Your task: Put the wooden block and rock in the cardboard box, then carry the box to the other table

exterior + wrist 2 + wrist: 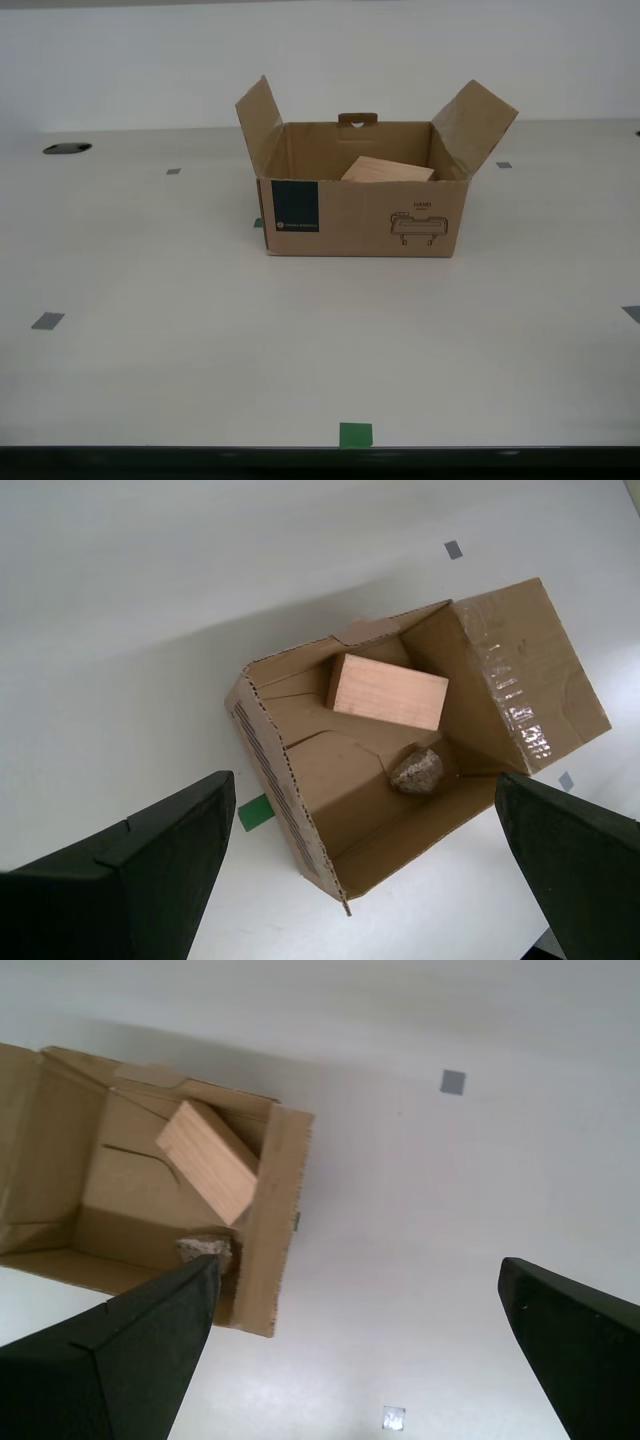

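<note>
Green tape [355, 435] marks the near edge of the off-white surface [200, 340], and beyond it the cardboard box [360, 215] stands with its flaps up, the wooden block [388, 169] leaning inside. From above, the rock [417, 770] lies on the box floor beside the block. Loading looks done, so lifting comes next. My first gripper [360, 1350] and my second gripper [365, 865] hover wide open and empty; each should drop to an opposite side wall, press evenly, and lift level.
</note>
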Controlling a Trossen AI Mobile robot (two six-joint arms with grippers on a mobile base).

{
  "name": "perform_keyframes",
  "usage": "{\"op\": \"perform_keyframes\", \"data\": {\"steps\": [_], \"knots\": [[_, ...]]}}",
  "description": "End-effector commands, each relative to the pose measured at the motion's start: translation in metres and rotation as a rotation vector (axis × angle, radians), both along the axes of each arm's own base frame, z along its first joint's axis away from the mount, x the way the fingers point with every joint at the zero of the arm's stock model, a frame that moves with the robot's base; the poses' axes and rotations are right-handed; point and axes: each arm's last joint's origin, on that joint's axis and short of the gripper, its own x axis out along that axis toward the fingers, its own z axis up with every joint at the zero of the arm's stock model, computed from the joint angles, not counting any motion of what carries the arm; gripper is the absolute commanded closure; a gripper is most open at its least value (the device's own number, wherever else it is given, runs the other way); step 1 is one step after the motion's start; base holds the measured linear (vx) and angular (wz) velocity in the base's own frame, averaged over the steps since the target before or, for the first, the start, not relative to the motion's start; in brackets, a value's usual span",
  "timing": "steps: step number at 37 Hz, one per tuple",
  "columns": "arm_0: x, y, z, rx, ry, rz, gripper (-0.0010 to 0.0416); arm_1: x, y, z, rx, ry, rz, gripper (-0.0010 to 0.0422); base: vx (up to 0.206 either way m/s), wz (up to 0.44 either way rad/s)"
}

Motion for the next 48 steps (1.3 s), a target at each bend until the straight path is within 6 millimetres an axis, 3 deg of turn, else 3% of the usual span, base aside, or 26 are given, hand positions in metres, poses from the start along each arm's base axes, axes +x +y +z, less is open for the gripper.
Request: {"op": "perform_keyframes", "data": {"steps": [1, 23, 32, 39, 48], "knots": [[0.003, -0.009, -0.008, -0.008, 0.028, -0.018, 0.0019, 0.002, 0.004, -0.005, 0.006, 0.014, 0.008, 0.0057, 0.0, 0.0], [0.014, -0.006, -0.085, 0.118, 0.171, 0.059, 0.0018, 0.005, 0.004, -0.081, -0.016, 0.158, 0.007, 0.0058, 0.0, 0.0], [0.012, -0.005, -0.111, 0.136, 0.229, 0.064, 0.0018, 0.004, 0.004, -0.088, -0.02, 0.171, 0.003, 0.0057, 0.0, 0.0], [0.013, -0.002, -0.123, 0.249, 0.227, 0.104, 0.0019, 0.004, 0.004, -0.089, -0.02, 0.176, 0.005, 0.0057, 0.0, 0.0], [0.016, -0.001, -0.138, 0.254, 0.233, 0.103, 0.0019, 0.005, 0.003, -0.089, -0.025, 0.172, 0.013, 0.0057, 0.0, 0.0]]}}
